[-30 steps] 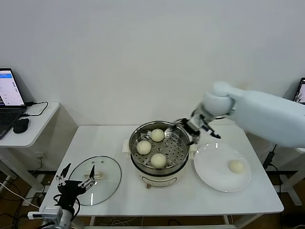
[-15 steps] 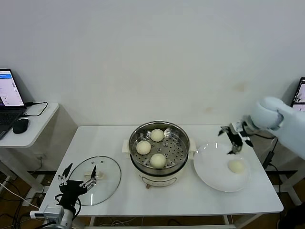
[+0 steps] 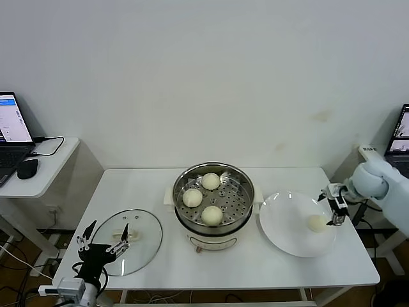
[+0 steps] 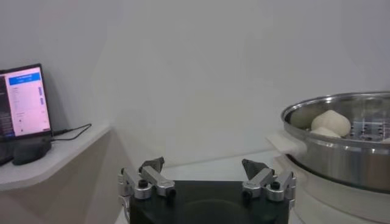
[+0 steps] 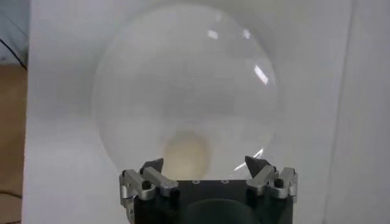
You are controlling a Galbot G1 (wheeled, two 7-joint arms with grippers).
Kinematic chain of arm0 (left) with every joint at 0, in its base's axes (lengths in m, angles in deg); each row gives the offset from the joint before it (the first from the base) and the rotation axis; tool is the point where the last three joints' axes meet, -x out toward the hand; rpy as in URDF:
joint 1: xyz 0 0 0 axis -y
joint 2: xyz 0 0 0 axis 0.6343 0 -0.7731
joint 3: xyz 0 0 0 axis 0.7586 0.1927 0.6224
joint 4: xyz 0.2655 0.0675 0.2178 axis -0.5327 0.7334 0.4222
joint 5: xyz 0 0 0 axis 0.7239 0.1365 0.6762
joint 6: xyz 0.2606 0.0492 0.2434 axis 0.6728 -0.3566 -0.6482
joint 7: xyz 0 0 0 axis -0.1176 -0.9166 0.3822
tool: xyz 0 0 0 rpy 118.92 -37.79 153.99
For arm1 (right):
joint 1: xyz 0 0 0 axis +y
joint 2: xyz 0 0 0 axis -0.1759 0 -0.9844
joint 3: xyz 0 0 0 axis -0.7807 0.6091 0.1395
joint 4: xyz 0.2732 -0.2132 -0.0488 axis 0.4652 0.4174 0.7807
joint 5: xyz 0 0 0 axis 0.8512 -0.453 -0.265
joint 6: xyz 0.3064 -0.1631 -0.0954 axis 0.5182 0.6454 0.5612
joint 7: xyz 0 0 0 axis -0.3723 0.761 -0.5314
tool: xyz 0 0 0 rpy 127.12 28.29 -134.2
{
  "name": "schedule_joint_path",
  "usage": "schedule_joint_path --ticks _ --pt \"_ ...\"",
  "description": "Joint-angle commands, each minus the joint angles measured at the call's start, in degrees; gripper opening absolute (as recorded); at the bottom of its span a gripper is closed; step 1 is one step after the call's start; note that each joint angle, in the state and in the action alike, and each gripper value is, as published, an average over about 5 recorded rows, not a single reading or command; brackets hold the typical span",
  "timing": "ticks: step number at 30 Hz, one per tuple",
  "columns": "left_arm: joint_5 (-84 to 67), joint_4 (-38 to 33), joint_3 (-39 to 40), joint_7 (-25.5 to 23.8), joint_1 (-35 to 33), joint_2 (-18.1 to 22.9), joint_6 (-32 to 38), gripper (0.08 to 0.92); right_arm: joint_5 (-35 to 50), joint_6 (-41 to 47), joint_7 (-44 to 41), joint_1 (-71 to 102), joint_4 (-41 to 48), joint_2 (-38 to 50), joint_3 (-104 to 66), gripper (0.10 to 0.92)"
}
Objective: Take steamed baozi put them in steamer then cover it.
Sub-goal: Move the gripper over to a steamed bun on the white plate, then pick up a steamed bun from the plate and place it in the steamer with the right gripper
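Saw 3 baozi (image 3: 202, 198) in the steamer (image 3: 213, 226) and 1 baozi (image 3: 316, 222) on the white plate (image 3: 287, 233). Found right gripper (image 3: 335, 206) wide apart above it, left gripper (image 3: 102, 238) wide apart near the cover (image 3: 137, 246).

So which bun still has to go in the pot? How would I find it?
Start at the white table and find the shiny steamer in the middle. Beside it, on the robot's right, is a flat white plate. The bun there lies alone on the plate, while the other three sit inside the steamer.
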Motion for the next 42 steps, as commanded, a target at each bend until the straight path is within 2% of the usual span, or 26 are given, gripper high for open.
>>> schedule_joint_path --ticks 1,12,24,31,37,42 --pt "0.1 -0.2 -0.1 0.0 -0.3 0.2 0.0 0.823 -4.9 -0.5 0.8 7.1 8.4 -6.2 -6.3 0.823" --pt "0.1 -0.2 -0.2 0.0 -0.4 0.4 0.0 0.823 -7.8 -0.6 1.5 7.6 11.8 -9.8 -7.2 0.797" --pt "0.0 -0.2 -0.3 0.0 -0.2 0.3 0.0 0.823 -6.8 0.1 0.9 6.5 10.0 -9.4 -7.2 0.607" --pt "0.0 -0.1 -0.3 0.0 0.1 0.2 -0.1 0.823 0.5 2.2 -1.1 -3.9 3.7 -4.5 1.9 0.581" --pt "0.0 0.7 0.2 0.0 0.4 0.5 0.0 0.823 10.7 6.4 -1.2 -19.7 -2.7 0.2 11.0 0.575" --pt "-0.1 1.6 0.3 0.0 0.7 0.1 0.2 0.823 20.4 9.9 0.3 -35.9 -7.7 0.5 22.6 0.577"
